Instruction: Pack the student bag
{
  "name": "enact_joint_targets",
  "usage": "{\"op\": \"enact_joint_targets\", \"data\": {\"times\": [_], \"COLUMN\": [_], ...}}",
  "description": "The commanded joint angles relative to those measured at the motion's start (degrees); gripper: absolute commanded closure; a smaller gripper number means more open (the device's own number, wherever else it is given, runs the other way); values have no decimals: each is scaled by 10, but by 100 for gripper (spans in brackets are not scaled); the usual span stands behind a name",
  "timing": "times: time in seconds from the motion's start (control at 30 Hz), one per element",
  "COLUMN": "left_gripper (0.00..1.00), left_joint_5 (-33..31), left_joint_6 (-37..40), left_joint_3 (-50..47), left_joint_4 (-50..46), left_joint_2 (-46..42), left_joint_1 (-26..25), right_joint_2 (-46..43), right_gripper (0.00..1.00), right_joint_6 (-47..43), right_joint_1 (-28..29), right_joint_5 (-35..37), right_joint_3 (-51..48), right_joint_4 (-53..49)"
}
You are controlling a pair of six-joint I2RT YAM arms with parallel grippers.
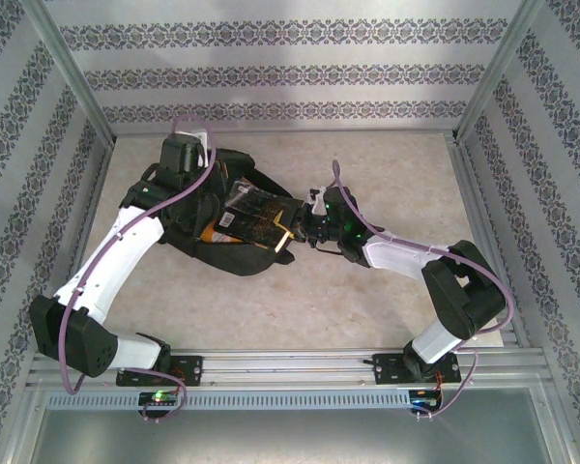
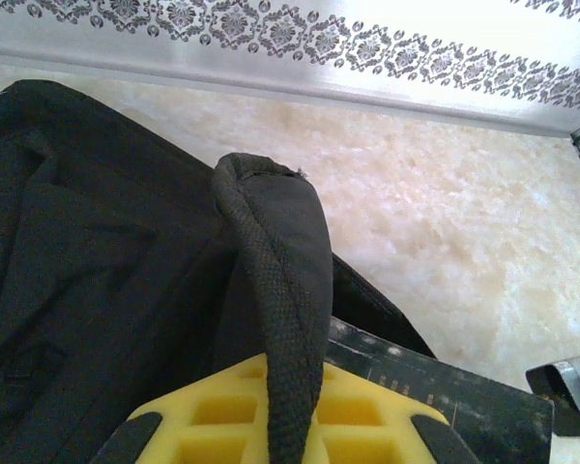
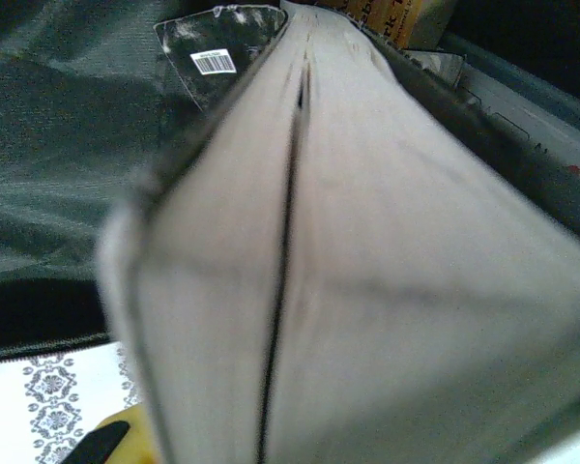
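Fingers (image 2: 213, 420) of the left gripper (image 1: 186, 155) are clenched on a thick stitched strip of black fabric (image 2: 275, 290) that belongs to the backpack (image 1: 237, 256), lifting it up from the rest of the bag. The backpack lies flat on the pale marbled table (image 1: 300, 309), left of centre and towards the far wall. From the other side, the right gripper (image 1: 300, 227) grasps a dark-covered book (image 1: 256, 215) by its near edge, with the far end of the book lying over the bag's opening. The right wrist camera looks straight along the book's pale page edges, with one yellow finger pad (image 3: 130, 435) just visible beneath. Past the book's far end sit what seem to be other books (image 3: 382, 12) inside the dark lining.

Several things could go wrong from here. The book's leading corner might catch on the soft lip of the opening or butt against the books inside, which could make it pivot in a grip that holds only one edge. The fabric strip might slide out of the left fingers, letting the mouth sag shut over the book. A hard push could also drag the whole limp bag across the smooth table.
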Motion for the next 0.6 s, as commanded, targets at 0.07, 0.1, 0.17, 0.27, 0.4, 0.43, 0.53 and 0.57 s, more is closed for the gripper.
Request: {"op": "enact_joint_targets", "data": {"times": [0.07,0.1,0.17,0.27,0.4,0.43,0.53,0.57], "left_gripper": [100,100,100,100,100,100,100,100], "left_joint_5": [1,2,0,-3,-2,-3,-5,-5], "left_joint_6": [-22,-23,-25,-26,-28,-29,-29,-29], "left_joint_3": [53,54,55,57,63,64,69,70], "left_joint_4": [82,83,85,87,87,88,85,85], "left_joint_2": [-18,-17,-15,-12,-10,-8,-6,-6], "left_joint_1": [10,10,11,12,13,14,16,18], "right_joint_2": [-16,-18,-21,-25,-30,-31,-32,-32], "right_gripper": [100,100,100,100,100,100,100,100], "right_joint_6": [-13,-13,-13,-14,-12,-12,-12,-11], "right_joint_1": [11,10,10,10,10,10,10,10], "right_joint_5": [-24,-24,-25,-30,-33,-33,-35,-36], "right_joint_3": [-14,-17,-23,-25,-28,-27,-24,-24], "right_joint_4": [43,45,45,44,44,45,46,47]}}
